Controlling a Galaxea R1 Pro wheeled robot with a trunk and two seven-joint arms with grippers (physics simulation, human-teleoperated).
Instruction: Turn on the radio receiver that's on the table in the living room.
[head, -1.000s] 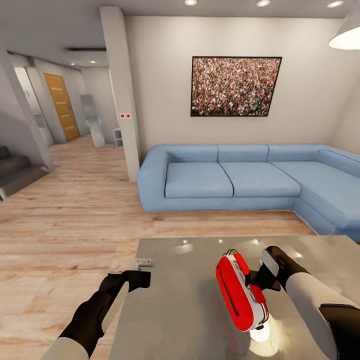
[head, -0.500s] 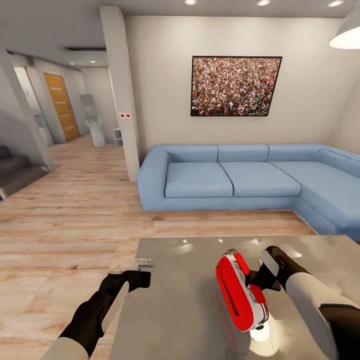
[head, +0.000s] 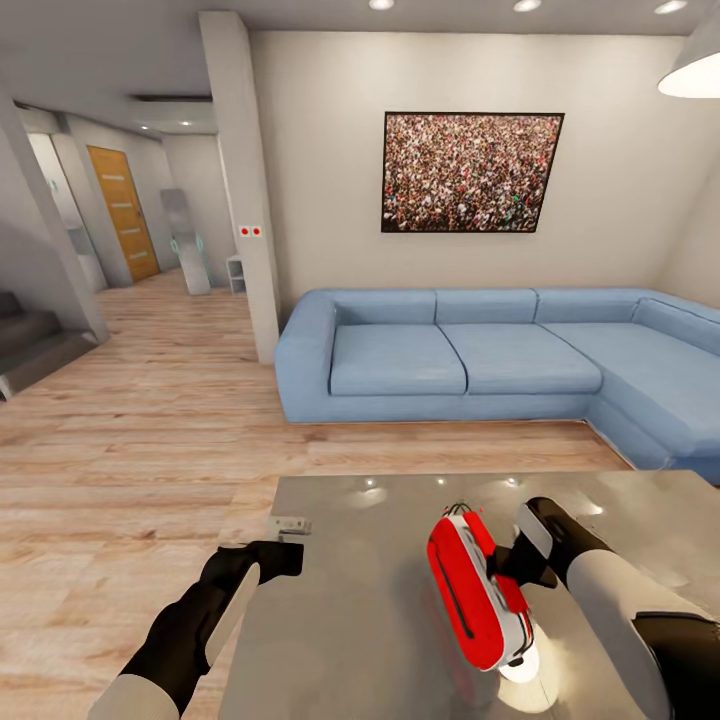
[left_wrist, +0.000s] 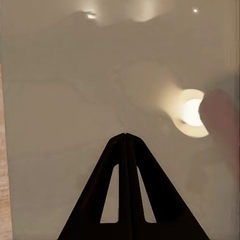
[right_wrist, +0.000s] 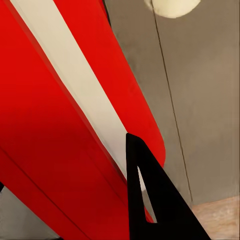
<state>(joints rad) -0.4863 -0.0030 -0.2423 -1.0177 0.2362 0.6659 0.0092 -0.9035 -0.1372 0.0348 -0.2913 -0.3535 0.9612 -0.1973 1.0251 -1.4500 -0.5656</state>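
One radio receiver; one table; one sofa

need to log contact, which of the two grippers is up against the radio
The right gripper: it sits against the red and white radio receiver over the grey table. The left gripper, fingers closed together, is off at the table's left edge, well apart from it.

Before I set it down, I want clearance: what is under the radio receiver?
Under the radio receiver, held by the right hand, lies bare glossy table with a lamp reflection. The spot directly beneath is hidden.
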